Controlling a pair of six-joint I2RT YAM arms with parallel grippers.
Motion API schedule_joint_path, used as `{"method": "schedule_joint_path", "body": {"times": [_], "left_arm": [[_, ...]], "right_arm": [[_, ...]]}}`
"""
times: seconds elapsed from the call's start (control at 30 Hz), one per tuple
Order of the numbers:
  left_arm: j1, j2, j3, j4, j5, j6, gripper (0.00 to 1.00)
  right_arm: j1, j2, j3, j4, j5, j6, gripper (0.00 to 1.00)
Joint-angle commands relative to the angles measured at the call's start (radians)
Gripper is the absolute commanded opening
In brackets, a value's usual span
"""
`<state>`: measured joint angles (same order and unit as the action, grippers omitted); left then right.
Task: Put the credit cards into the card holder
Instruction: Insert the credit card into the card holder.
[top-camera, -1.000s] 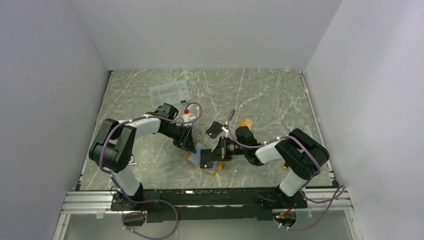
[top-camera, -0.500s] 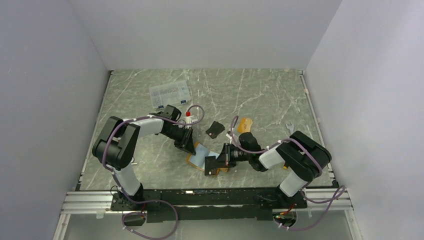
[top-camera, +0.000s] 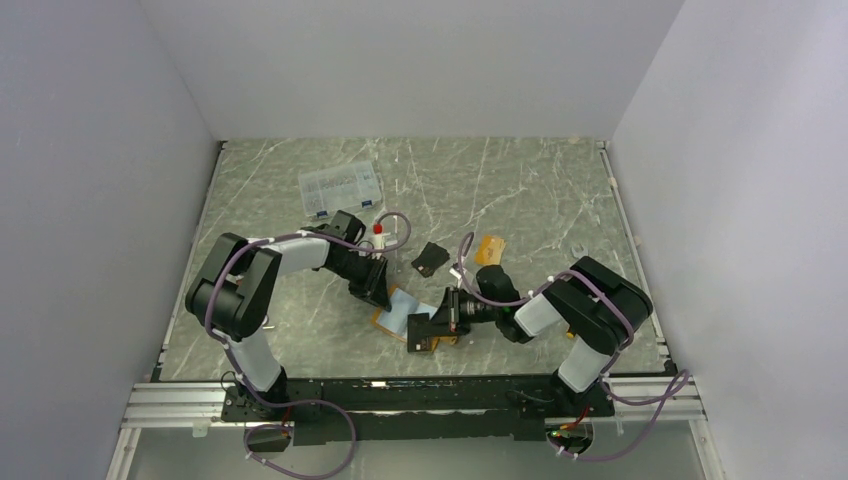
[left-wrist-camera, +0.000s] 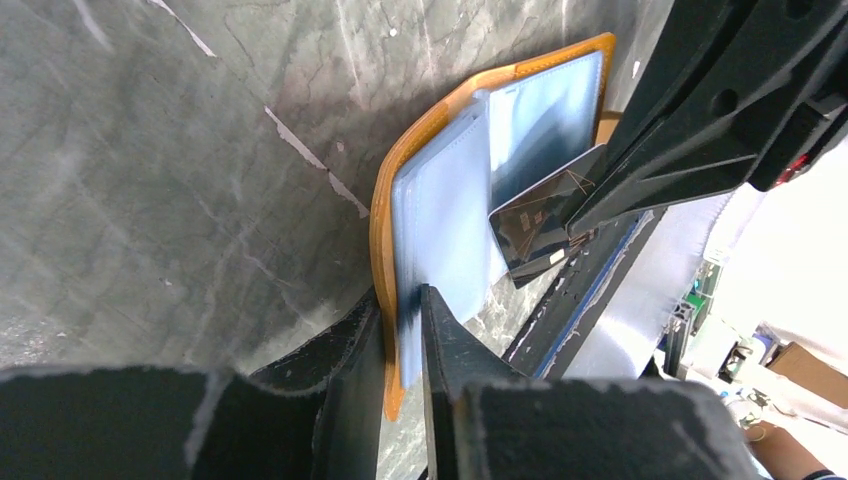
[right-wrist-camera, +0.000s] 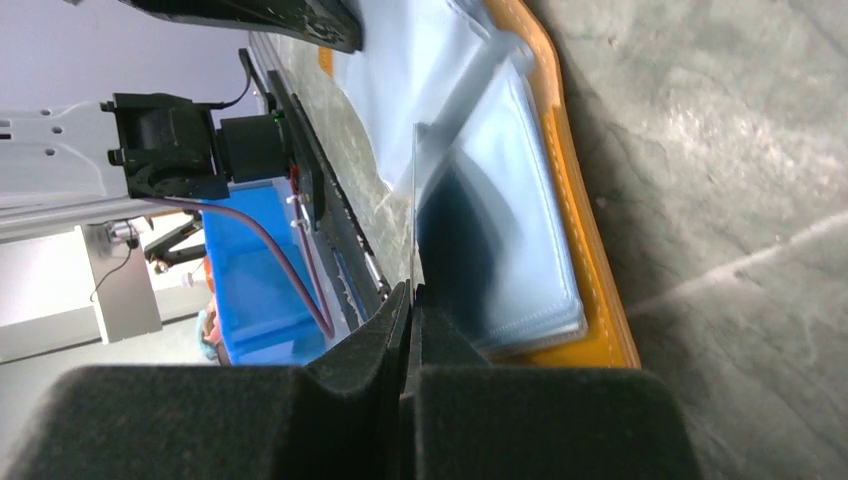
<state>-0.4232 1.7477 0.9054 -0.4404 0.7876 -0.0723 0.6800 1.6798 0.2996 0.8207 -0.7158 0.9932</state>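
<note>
The card holder (top-camera: 397, 305) is an orange wallet lying open, pale blue sleeves up. My left gripper (top-camera: 376, 285) is clamped on its far-left edge; the left wrist view shows its jaws (left-wrist-camera: 402, 315) pinching the orange cover and a blue sleeve (left-wrist-camera: 450, 200). My right gripper (top-camera: 432, 322) is shut on a dark glossy credit card (top-camera: 419, 328), held nearly flat at the wallet's near right side. That card (left-wrist-camera: 540, 222) touches the sleeves (right-wrist-camera: 500, 240) and shows edge-on (right-wrist-camera: 413, 200) above my right gripper (right-wrist-camera: 412, 295). A black card (top-camera: 430, 258) and an orange card (top-camera: 489, 249) lie on the table.
A clear plastic compartment box (top-camera: 340, 186) lies at the back left. A small red-capped item (top-camera: 377, 229) sits by the left arm. Both arms crowd the wallet near the table's front edge, where the black rail (top-camera: 420, 385) runs.
My right arm has lowered and carried the card toward the near side of the wallet, mostly in the first half second. My left gripper has closed on the wallet's edge and shifted only slightly.
</note>
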Motion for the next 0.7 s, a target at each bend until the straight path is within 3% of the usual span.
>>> {"method": "schedule_joint_path", "body": {"times": [0.0,0.3,0.67], "left_arm": [[-0.024,0.001,0.008,-0.003,-0.072,0.015,0.22],[-0.047,-0.006,0.021,-0.03,-0.105,0.029,0.24],[-0.043,-0.048,0.077,-0.079,-0.002,0.109,0.39]], "right_arm": [[0.004,0.012,0.039,0.04,-0.003,-0.01,0.0],[0.001,0.04,0.083,-0.074,0.023,-0.03,0.0],[0.001,0.005,0.087,-0.276,0.04,-0.108,0.0]]}}
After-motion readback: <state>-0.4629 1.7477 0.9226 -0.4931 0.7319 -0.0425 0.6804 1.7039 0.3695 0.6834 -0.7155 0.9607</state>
